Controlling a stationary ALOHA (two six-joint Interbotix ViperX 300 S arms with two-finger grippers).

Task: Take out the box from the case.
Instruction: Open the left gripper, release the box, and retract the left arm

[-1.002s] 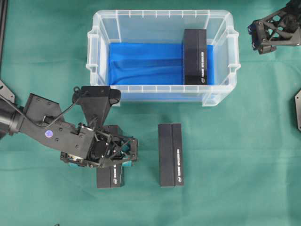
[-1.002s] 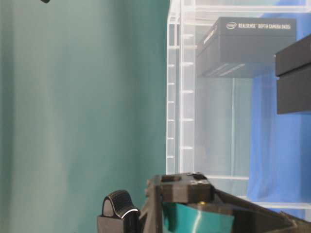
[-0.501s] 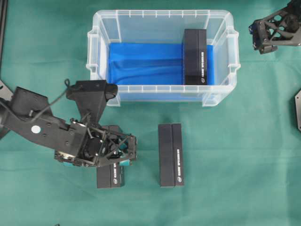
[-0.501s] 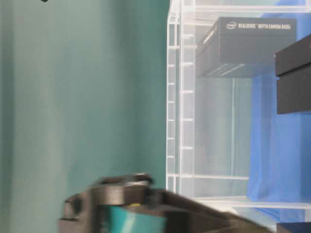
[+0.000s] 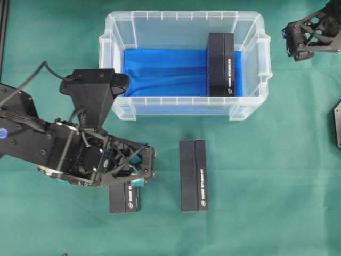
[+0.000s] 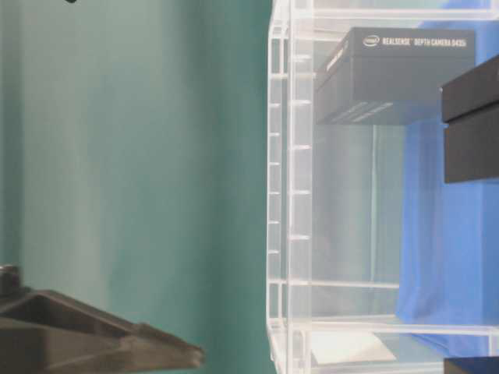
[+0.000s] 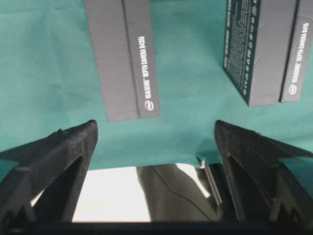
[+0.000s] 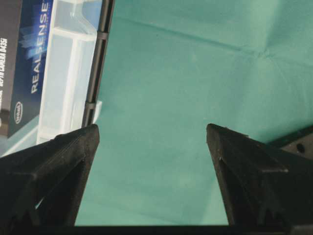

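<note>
- Black, flat cardboard box (image 5: 221,64) is seen lying inside the clear plastic case (image 5: 250,109), against its right end, long axis running front to back.
- It is judged nearer the right hand (image 5: 292,40), whose jaws are spread and empty.
- Left hand (image 5: 139,169) is parted, nothing gripped, over the green tabletop (image 5: 277,176).

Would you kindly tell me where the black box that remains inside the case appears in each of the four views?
Overhead: box in the case stands at the case's right end.
Table-level: top right, seen through the clear wall.
Left wrist: not in it; only the two boxes on the cloth.
Right wrist: far left edge.
Shared landmark: the green cloth.
</note>
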